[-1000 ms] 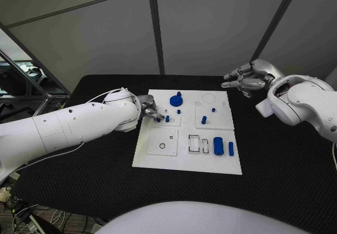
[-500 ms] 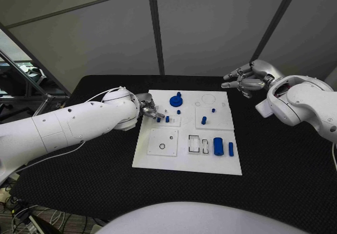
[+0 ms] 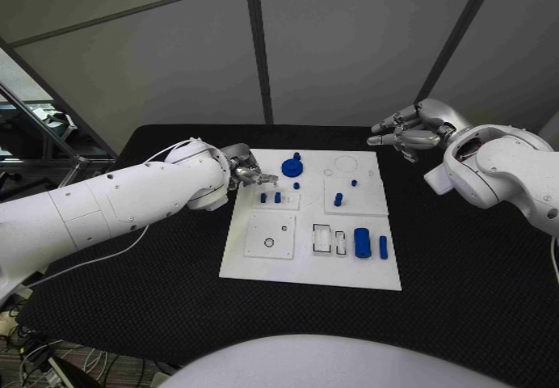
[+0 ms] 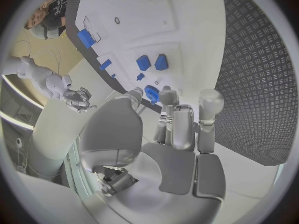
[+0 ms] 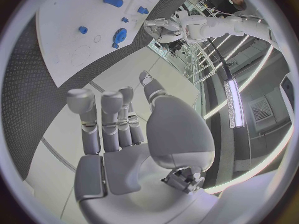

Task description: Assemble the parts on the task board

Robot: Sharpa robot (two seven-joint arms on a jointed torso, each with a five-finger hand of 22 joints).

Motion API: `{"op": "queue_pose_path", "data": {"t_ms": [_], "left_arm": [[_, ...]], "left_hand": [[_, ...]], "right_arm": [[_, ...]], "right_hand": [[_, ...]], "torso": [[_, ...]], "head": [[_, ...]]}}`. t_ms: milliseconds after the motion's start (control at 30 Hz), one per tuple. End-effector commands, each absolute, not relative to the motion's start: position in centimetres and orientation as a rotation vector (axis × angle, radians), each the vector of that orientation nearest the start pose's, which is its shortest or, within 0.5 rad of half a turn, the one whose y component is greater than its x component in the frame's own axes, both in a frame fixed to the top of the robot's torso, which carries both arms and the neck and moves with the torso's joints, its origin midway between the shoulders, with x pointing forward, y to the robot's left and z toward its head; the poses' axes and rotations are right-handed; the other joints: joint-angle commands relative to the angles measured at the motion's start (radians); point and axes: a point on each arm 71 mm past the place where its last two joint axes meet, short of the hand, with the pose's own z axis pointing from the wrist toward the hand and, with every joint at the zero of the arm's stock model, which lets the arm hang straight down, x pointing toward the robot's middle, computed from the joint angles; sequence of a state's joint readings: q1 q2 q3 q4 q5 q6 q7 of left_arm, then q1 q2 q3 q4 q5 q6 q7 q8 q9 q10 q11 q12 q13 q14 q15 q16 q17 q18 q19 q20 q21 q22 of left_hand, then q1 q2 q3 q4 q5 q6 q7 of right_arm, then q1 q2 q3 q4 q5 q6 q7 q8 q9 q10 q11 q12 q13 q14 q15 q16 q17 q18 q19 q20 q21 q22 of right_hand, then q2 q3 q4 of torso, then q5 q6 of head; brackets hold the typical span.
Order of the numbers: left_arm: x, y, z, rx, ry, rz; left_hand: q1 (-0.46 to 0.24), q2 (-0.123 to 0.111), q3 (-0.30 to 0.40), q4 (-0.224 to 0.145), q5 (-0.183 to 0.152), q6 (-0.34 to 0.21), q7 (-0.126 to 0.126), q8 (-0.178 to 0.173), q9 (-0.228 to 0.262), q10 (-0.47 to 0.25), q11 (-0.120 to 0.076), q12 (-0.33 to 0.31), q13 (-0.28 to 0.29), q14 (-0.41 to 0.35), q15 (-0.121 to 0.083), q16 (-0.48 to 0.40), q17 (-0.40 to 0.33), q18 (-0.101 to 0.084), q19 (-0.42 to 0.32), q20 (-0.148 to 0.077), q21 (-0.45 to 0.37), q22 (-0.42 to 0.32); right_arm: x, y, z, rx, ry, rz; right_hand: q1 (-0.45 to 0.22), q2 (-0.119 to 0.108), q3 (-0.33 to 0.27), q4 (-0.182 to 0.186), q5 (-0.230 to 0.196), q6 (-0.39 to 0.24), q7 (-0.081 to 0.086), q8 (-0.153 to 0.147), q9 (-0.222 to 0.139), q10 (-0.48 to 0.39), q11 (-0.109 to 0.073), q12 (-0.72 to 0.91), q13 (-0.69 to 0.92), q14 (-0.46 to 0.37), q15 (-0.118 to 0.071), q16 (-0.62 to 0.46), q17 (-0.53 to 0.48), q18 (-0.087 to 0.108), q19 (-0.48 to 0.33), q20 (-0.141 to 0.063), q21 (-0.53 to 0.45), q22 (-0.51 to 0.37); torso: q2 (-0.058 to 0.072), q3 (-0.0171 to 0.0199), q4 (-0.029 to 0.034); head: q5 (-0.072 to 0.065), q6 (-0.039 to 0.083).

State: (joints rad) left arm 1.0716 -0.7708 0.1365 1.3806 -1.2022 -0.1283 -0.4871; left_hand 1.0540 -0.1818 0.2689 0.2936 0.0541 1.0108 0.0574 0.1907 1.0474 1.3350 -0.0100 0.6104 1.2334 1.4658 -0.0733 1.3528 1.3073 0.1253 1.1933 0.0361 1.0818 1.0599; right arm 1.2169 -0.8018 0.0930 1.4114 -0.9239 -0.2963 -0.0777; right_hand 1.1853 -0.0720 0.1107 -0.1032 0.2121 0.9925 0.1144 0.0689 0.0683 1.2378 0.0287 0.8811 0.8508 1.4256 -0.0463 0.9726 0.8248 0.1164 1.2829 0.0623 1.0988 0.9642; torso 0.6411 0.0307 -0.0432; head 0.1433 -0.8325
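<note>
Head view shows you the left hand [image 3: 245,171] at the task board's [image 3: 305,263] far-left corner, fingers together, gripping nothing. Just beside it two short blue pegs [image 3: 271,196] stand on the board; a blue round knobbed disc [image 3: 292,167] sits nearby. Your right hand [image 3: 410,129] hangs past the far-right corner, loosely spread and empty.

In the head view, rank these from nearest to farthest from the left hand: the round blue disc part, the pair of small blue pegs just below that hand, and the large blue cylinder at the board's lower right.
From the left hand:
1. Pair of small blue pegs, on the board's left side, just below the hand.
2. Round blue disc part, at the board's top, to the hand's right; close to the pegs in rank.
3. Large blue cylinder, lower right of the board, clearly farthest.
</note>
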Motion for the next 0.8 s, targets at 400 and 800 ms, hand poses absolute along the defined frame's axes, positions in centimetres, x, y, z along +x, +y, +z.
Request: {"op": "queue_pose_path", "data": {"t_ms": [400,800], "left_arm": [[52.1,19.8,-19.9,-0.249,1.710,-0.828],[52.4,15.8,-20.9,0.149,1.714,-0.747]], "left_hand": [[0.392,-0.013,0.178,-0.196,0.002,-0.055,0.069,-0.130,-0.378,-0.217,0.082,-0.491,-0.463,-0.360,0.090,-0.729,-0.557,0.044,-0.284,0.079,-0.452,-0.332],[0.369,-0.051,0.118,-0.230,-0.003,-0.034,0.069,-0.124,-0.599,-0.241,0.098,-0.543,-0.807,-0.229,0.086,-0.717,-0.611,0.058,-0.186,0.087,-0.467,-0.344]], "right_arm": [[52.7,-21.8,-14.0,0.413,1.644,0.915],[52.5,-21.2,-13.9,0.381,1.644,0.916]], "right_hand": [[-0.006,0.000,-0.001,-0.002,0.007,-0.006,-0.003,-0.004,0.000,-0.010,-0.003,-0.008,-0.006,0.005,-0.001,-0.013,-0.005,0.012,0.004,0.002,-0.013,-0.008],[-0.003,0.000,0.001,-0.005,0.008,-0.005,-0.004,-0.003,0.000,-0.012,-0.003,-0.012,-0.010,0.004,-0.001,-0.017,-0.008,0.012,0.003,0.002,-0.016,-0.012]], "torso": [[0.001,-0.0002,-0.0029],[0.001,-0.0003,-0.0015]], "head": [[-0.019,0.026],[-0.033,0.037]]}}
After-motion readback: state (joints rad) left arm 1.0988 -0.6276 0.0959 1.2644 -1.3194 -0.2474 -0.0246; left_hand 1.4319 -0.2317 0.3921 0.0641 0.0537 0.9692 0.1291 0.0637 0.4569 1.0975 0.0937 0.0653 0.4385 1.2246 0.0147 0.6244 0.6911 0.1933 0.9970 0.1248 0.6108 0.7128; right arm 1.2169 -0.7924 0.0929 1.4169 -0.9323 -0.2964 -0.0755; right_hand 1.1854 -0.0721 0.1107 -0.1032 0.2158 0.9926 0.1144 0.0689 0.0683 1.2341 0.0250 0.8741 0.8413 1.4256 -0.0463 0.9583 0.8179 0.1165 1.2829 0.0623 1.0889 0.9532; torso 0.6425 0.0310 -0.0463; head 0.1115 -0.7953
